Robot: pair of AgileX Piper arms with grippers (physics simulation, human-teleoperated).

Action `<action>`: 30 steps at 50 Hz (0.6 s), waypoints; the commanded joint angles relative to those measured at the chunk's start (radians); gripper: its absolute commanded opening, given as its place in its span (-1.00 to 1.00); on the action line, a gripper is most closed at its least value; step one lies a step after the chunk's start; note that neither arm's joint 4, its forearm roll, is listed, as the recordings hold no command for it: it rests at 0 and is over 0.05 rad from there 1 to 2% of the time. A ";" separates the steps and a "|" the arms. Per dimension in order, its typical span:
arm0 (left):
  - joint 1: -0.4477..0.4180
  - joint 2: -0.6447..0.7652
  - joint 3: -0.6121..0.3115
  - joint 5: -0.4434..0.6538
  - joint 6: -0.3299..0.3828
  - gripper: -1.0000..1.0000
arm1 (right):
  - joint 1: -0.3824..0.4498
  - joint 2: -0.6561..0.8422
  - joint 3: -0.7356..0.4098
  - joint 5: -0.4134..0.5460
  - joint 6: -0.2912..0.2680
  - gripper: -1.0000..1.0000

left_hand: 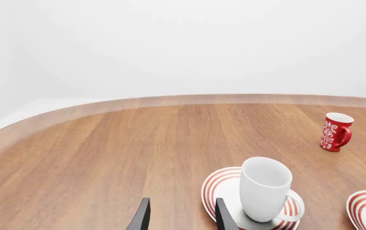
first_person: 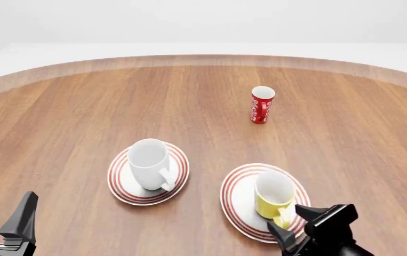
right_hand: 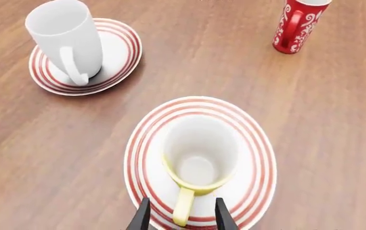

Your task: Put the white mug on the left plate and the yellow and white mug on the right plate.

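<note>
On my front view, the wooden table (first_person: 82,106) carries the white mug (first_person: 150,162) upright on the left plate (first_person: 121,186) and the yellow and white mug (first_person: 274,194) on the right plate (first_person: 237,200). Left wrist: the left gripper (left_hand: 181,215) gapes, empty. Right wrist: the right gripper (right_hand: 181,215) sits parted astride the yellow handle, touching nothing that I can see.

White mug (left_hand: 265,189) upright on left plate (left_hand: 216,188); red mug (left_hand: 335,132) beyond; end effector (left_hand: 181,219) empty, parted.

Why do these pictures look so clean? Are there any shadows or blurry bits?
Front view: even, soft light, only faint shadows beside the white mug and the red mug. Right wrist view: sharp throughout, the yellow and white mug looks stretched toward the camera. Left wrist view: blank white background, no glare.
</note>
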 commanded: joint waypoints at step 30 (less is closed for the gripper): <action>0.000 0.000 0.000 0.000 0.000 1.00 | -0.042 -0.470 0.000 0.409 -0.057 1.00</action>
